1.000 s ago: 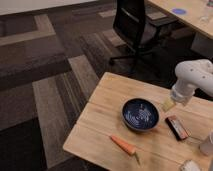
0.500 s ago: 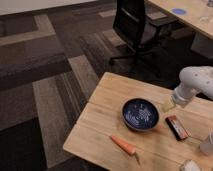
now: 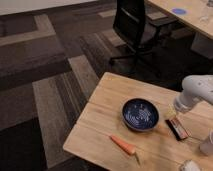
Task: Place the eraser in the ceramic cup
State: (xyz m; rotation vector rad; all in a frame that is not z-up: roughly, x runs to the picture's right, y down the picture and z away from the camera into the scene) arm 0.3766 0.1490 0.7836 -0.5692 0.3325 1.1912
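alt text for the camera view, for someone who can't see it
A white robot arm reaches in from the right over a wooden table, its tool at the far end of the black eraser, just right of a dark blue bowl. An orange carrot lies near the front edge, and the pale ceramic cup stands at the frame's right edge.

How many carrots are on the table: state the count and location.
1. The orange carrot lies near the wooden table's front edge, before the dark blue patterned bowl. The pincer hangs right of that bowl, by the black eraser. None appears hidden.
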